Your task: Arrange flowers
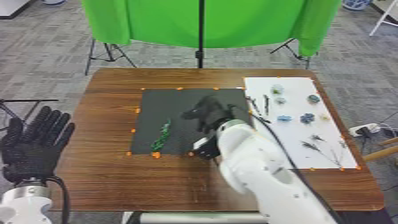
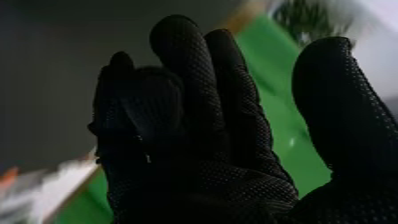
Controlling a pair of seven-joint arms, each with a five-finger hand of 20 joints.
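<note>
On the brown wooden table [image 1: 102,187], a flat oblong black sheet [image 1: 164,105] lies left of an oblong white sheet [image 1: 302,85]. A slender green leafy sprig [image 1: 163,135] rests on the black sheet's near left part. On the white sheet — small round blue flower heads [image 1: 307,118] midway, thin dark twigs [image 1: 266,104] far left, thin branching greyish sprigs [image 1: 311,146] near.

White, smoothly rounded arm shells [image 1: 258,167], black external cables [image 1: 65,196], silvery left wrist collar [image 1: 33,183], black gloves [image 1: 35,145], fine mesh-like texture

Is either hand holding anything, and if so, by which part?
Nothing is held: the right hand has nothing between fingers and thumb, and the left hand is open and empty.
</note>
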